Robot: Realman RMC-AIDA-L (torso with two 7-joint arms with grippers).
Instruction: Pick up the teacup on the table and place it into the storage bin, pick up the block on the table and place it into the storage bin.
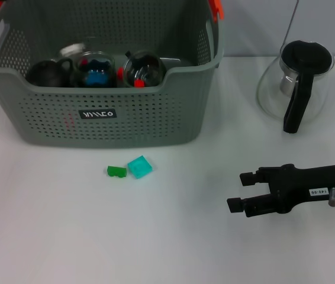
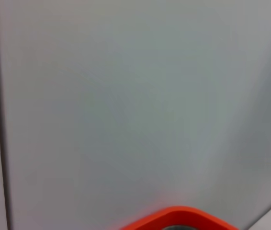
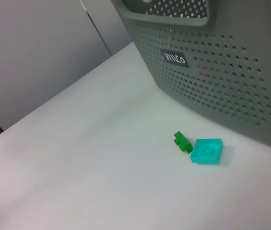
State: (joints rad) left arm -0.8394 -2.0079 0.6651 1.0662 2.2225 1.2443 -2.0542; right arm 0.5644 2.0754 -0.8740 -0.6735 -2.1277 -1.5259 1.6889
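The right gripper hovers low over the white bench, fingers spread and aimed at the small turquoise and green plastic blocks just before the grey-green perforated storage bin, holding still.

A small black label is showing white lettering on the storage bin's front wall, though the letters are staying too stylised to read. A white sticker on the right arm is carrying tiny, illegible characters.
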